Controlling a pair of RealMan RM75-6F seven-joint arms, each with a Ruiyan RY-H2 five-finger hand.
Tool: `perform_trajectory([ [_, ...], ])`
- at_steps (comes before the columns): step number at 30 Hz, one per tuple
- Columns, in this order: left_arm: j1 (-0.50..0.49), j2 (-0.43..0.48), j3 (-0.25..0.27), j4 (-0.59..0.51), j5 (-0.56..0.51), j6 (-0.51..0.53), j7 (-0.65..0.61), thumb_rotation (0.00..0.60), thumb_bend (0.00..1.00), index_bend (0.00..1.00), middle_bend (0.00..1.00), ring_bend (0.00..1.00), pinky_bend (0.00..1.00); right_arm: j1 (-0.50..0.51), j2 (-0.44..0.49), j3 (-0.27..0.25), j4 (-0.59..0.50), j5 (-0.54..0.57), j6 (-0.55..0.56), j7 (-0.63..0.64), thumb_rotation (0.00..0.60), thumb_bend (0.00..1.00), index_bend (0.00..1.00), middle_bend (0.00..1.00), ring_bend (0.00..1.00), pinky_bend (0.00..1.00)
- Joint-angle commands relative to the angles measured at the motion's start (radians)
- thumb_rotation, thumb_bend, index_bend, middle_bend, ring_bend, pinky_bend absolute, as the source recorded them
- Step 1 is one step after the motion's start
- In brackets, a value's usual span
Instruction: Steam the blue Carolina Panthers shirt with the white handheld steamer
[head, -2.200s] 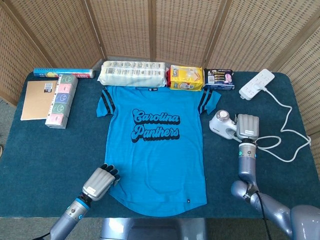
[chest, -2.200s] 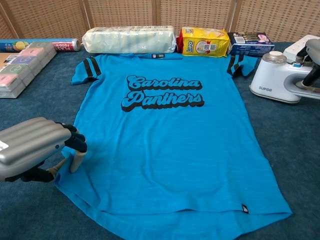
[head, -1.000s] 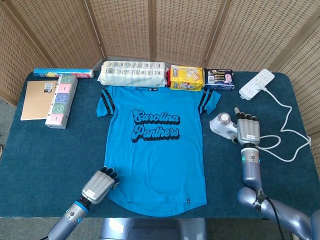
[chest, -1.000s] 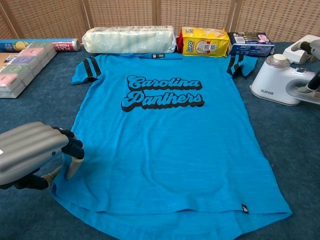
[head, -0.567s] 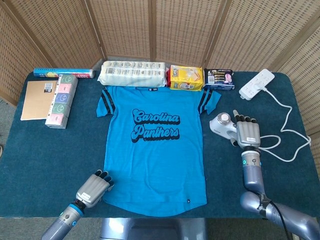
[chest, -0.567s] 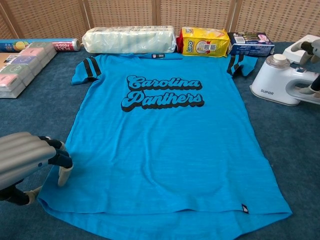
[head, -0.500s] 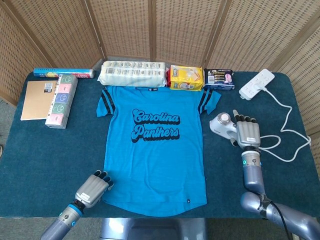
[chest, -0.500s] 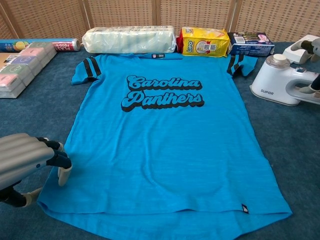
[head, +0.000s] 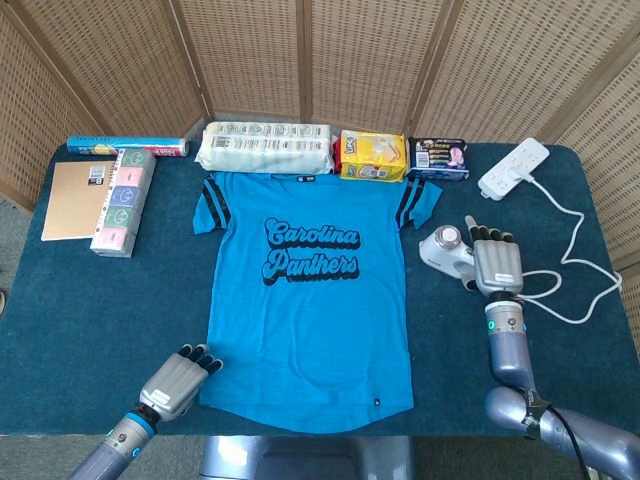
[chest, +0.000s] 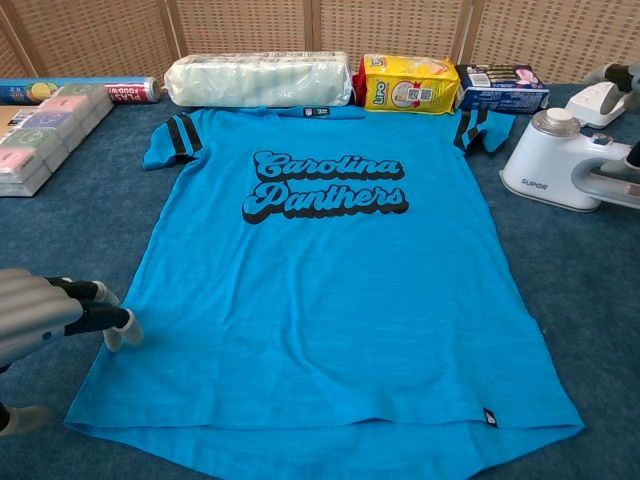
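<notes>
Blue Carolina Panthers shirt (head: 308, 290): flat on the dark blue table (head: 80, 310), print up, collar toward the back. Its lower left hem corner now lies further out to the left than 2.2 s ago, the hem spread wider and flatter.

Left hand (head: 175, 381): at the shirt's lower left corner, nearer the table's front edge and further left than before. Fingers loosely curled, tips (chest: 122, 330) at the shirt's edge; whether any cloth is pinched cannot be told.

White handheld steamer (chest: 560, 165): lying on the table just right of the shirt's right sleeve, unmoved, "SUPOR" on its side.

Right hand (head: 496, 265): over the steamer's handle end, fingers spread apart; 2.2 s ago they were together over the handle. No firm grip visible.

White power strip (head: 514, 168): back right, cable looping to the right of the steamer.

Back row, unchanged: white wrapped roll pack (head: 265, 147), yellow packet (head: 372, 156), dark box (head: 437, 158).

Left side, unchanged: blue foil roll (head: 125, 146), pastel box stack (head: 123, 200), brown notebook (head: 76, 198).
</notes>
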Motion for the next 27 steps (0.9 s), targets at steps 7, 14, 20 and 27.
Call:
perform_trajectory([
  [7, 0.02, 0.036, 0.011, -0.019, 0.065, 0.052, -0.051, 0.6, 0.16, 0.1, 0.23, 0.09, 0.2, -0.011, 0.034, -0.012, -0.054, -0.01, 0.013, 0.027, 0.595, 0.29, 0.04, 0.23, 0.22, 0.2],
  [14, 0.06, 0.083, 0.019, -0.007, 0.151, 0.139, -0.164, 0.6, 0.16, 0.09, 0.21, 0.08, 0.2, -0.037, 0.07, -0.016, -0.103, -0.045, 0.034, 0.099, 0.598, 0.28, 0.04, 0.24, 0.23, 0.2],
  [20, 0.095, 0.114, 0.015, 0.019, 0.192, 0.209, -0.26, 0.6, 0.16, 0.09, 0.21, 0.08, 0.2, -0.068, 0.092, -0.012, -0.127, -0.102, 0.065, 0.19, 0.599, 0.28, 0.09, 0.28, 0.26, 0.24],
  [27, 0.163, 0.162, -0.01, 0.084, 0.167, 0.312, -0.392, 0.6, 0.16, 0.09, 0.21, 0.08, 0.2, -0.135, 0.113, -0.03, -0.129, -0.22, 0.154, 0.321, 0.597, 0.28, 0.22, 0.37, 0.36, 0.32],
])
